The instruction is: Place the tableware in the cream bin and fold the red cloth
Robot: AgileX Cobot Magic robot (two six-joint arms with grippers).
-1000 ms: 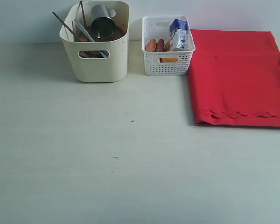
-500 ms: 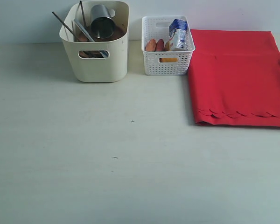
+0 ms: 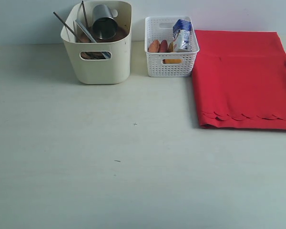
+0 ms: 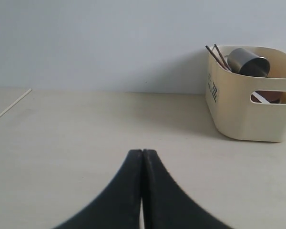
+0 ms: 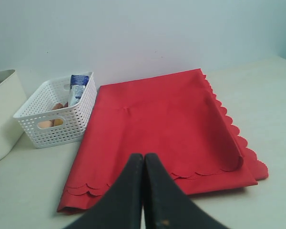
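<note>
The cream bin point(image 3: 97, 67) stands at the far left of the bench point(image 3: 133, 167), and tableware fills it: a steel cup point(image 3: 104, 26) lies tilted on top, dark chopsticks point(image 3: 64, 23) lean out over its left rim, and a silver knife point(image 3: 88, 32) slants beside the cup. Just right of the bin, not touching it, sits a white lattice basket point(image 3: 171, 64) holding a milk carton point(image 3: 182, 36) and other food. The red cloth point(image 3: 243, 81) lies folded flat at the far right, its left edge against the basket and its scalloped hem toward the near side. The left gripper point(image 4: 142, 152) hangs above bare bench, jaws pressed together and holding nothing. The right gripper point(image 5: 143, 156) hovers short of the cloth's near edge, likewise closed and empty.
</note>
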